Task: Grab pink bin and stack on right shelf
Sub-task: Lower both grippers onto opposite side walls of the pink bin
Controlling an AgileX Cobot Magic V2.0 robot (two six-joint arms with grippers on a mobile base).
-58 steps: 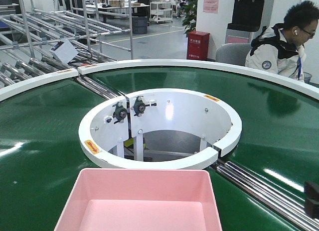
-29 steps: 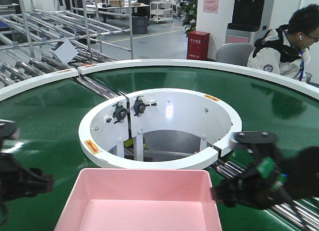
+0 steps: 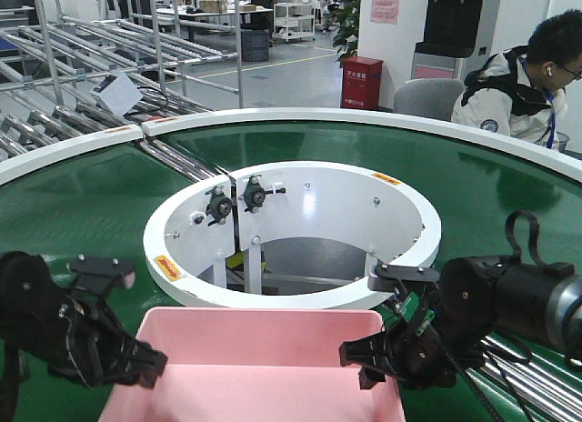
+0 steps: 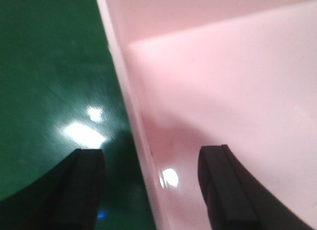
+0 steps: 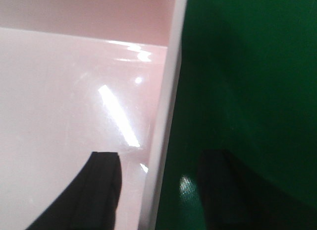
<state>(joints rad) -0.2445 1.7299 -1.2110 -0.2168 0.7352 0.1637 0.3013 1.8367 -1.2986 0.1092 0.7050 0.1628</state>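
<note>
The pink bin [image 3: 264, 367] sits on the green belt at the bottom centre of the front view. My left gripper [image 3: 145, 363] is at its left wall and my right gripper [image 3: 364, 358] is at its right wall. In the left wrist view my left gripper [image 4: 151, 165] is open and straddles the bin's [image 4: 223, 81] left wall, with one finger over the belt and one inside. In the right wrist view my right gripper [image 5: 161, 163] is open and straddles the bin's [image 5: 64, 91] right wall the same way. The right shelf is out of view.
The curved green conveyor belt [image 3: 82, 213] wraps round a white ring guard [image 3: 300, 181] with an open centre. Steel rollers [image 3: 491, 349] run at the lower right. A seated person [image 3: 523, 85] is at the back right. Roller racks [image 3: 109, 40] stand at the back left.
Both arms have come into view from the sides and moved in to the pink bin's left and right walls. The bin has not moved.
</note>
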